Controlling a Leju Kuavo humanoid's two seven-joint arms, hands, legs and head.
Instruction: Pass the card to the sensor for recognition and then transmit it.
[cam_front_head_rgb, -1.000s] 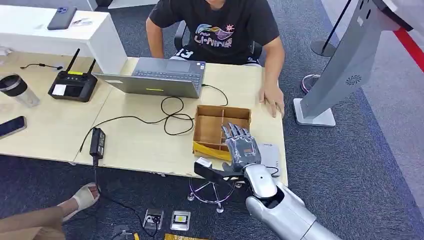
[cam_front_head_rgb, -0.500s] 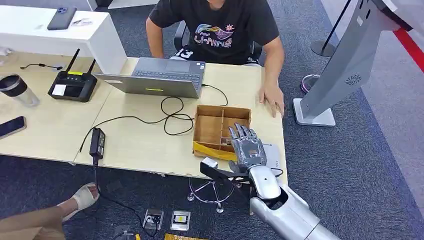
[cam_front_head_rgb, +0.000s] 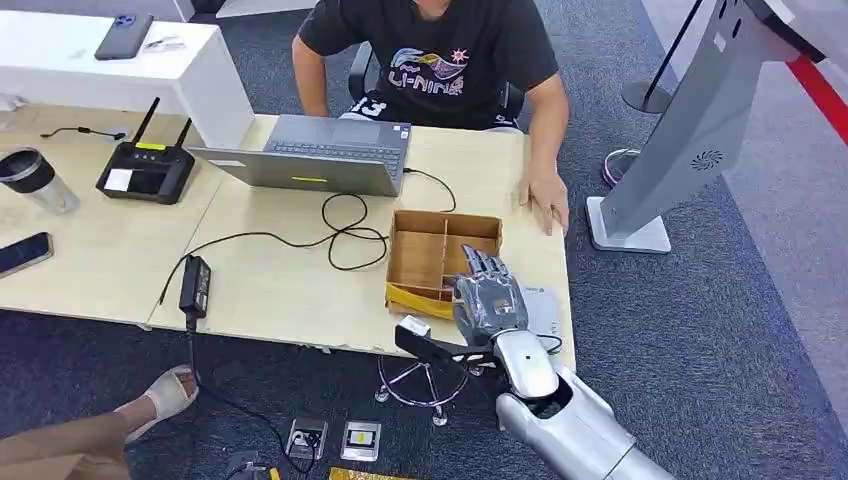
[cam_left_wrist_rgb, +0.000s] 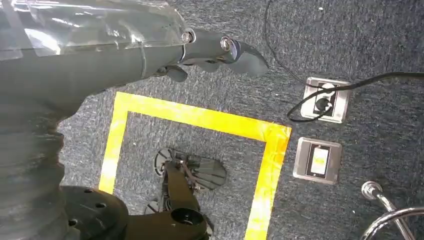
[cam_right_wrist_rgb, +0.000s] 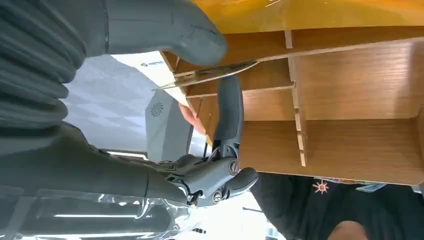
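Note:
My right hand (cam_front_head_rgb: 488, 300) hovers over the near right corner of the wooden compartment box (cam_front_head_rgb: 425, 250) on the table. In the right wrist view a thin card (cam_right_wrist_rgb: 212, 74) shows edge-on, pinched between the thumb (cam_right_wrist_rgb: 170, 30) and a dark finger (cam_right_wrist_rgb: 228, 107), just above the box's dividers (cam_right_wrist_rgb: 297, 107). A flat white sensor (cam_front_head_rgb: 543, 310) lies on the table just right of the hand, near the table's corner. My left hand (cam_left_wrist_rgb: 210, 47) hangs over the carpet and holds nothing.
A person sits behind the table with one hand (cam_front_head_rgb: 545, 200) flat on it beyond the box. A laptop (cam_front_head_rgb: 320, 155), looped cables (cam_front_head_rgb: 345, 230) and a power brick (cam_front_head_rgb: 194, 285) lie to the left. A grey kiosk stand (cam_front_head_rgb: 690, 120) rises on the right.
My right hand drifted a little to the right over the box's near corner, then eased back slightly. Nothing else on the table moved.

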